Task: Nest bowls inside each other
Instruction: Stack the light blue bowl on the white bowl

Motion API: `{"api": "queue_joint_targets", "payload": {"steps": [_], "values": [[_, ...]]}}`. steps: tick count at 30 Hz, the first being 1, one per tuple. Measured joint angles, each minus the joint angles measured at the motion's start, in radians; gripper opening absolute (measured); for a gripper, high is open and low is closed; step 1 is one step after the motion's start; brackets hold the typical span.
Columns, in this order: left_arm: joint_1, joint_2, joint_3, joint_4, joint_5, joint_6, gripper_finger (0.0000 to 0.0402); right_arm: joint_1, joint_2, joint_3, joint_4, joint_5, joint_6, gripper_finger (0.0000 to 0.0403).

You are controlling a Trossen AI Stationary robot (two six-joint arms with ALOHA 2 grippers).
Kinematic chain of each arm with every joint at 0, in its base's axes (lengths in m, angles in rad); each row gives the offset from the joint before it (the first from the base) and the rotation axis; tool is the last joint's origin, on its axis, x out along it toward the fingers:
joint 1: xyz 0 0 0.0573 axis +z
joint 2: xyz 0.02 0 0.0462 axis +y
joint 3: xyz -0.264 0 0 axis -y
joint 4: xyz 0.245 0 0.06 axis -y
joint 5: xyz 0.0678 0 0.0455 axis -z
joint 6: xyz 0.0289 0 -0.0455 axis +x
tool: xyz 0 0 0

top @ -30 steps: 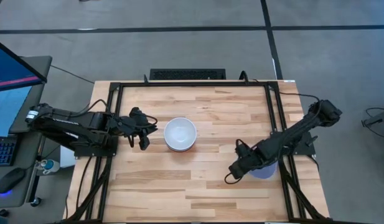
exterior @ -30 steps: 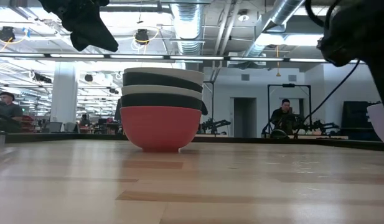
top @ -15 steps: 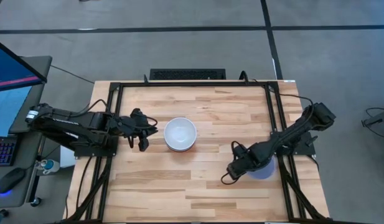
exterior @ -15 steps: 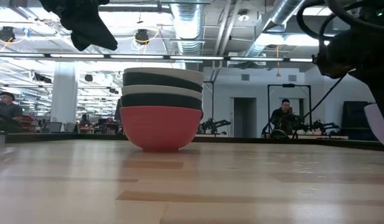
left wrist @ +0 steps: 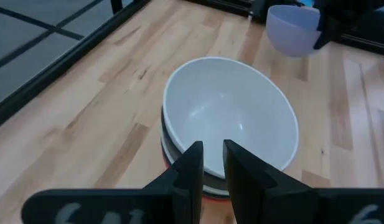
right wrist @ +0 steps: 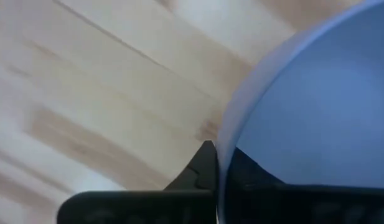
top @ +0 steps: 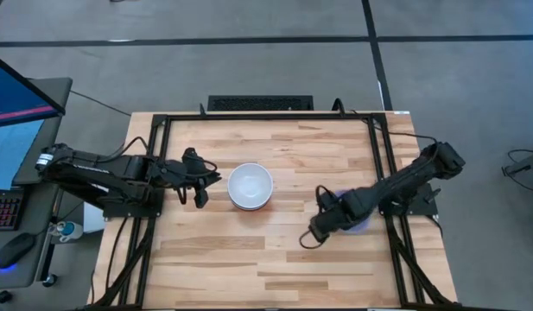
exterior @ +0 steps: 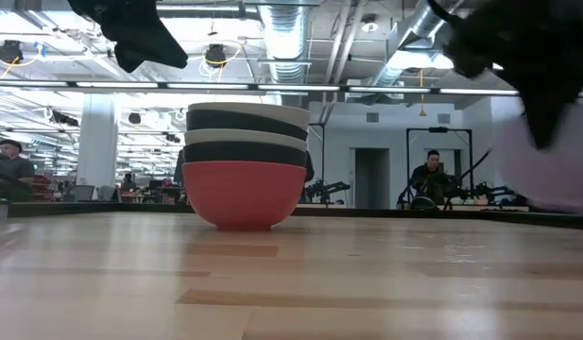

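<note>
A stack of nested bowls (top: 250,187) stands mid-table on its red bottom bowl (exterior: 244,194), with black and white bowls above it and a white one on top (left wrist: 232,118). My left gripper (top: 201,183) hovers slightly open and empty just left of the stack, and it also shows in the left wrist view (left wrist: 213,168). My right gripper (top: 320,227) is shut on the lavender-blue bowl (top: 358,219), right of the stack. That bowl also shows in the left wrist view (left wrist: 291,28) and, blurred, in the low view (exterior: 546,161). My right gripper pinches the lavender-blue bowl's rim (right wrist: 224,155), with one finger (right wrist: 201,168) outside the wall and the other inside. The bowl is tilted and lifted clear of the table.
A black metal frame (top: 154,164) runs along the table's left, far and right sides. Bare wood (top: 249,259) lies between the stack and the near edge. People sit in the room beyond the table (exterior: 428,175).
My right gripper has carried the lavender-blue bowl up off the table and toward the table's left, nearer the stack. The stack has stayed where it was.
</note>
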Motion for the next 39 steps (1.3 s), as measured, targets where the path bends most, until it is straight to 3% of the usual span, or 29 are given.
{"api": "queue_joint_targets", "payload": {"steps": [10,22,33,39], "values": [[-0.076,0.0,0.0,0.002,-0.064,0.001,0.0053,-0.184,0.043,0.246,-0.039,0.06,-0.3,0.0014],[-0.159,-0.003,0.016,-0.069,-0.115,-0.094,0.0053,-0.286,0.419,0.774,-0.249,0.066,-0.715,0.0022],[-0.183,-0.001,0.016,-0.188,-0.144,-0.168,0.0053,-0.3,0.555,1.137,-0.339,0.091,-0.78,0.0015],[-0.183,-0.001,0.016,-0.182,-0.149,-0.165,0.0053,-0.293,0.557,1.182,-0.302,0.084,-0.796,0.0011]]}}
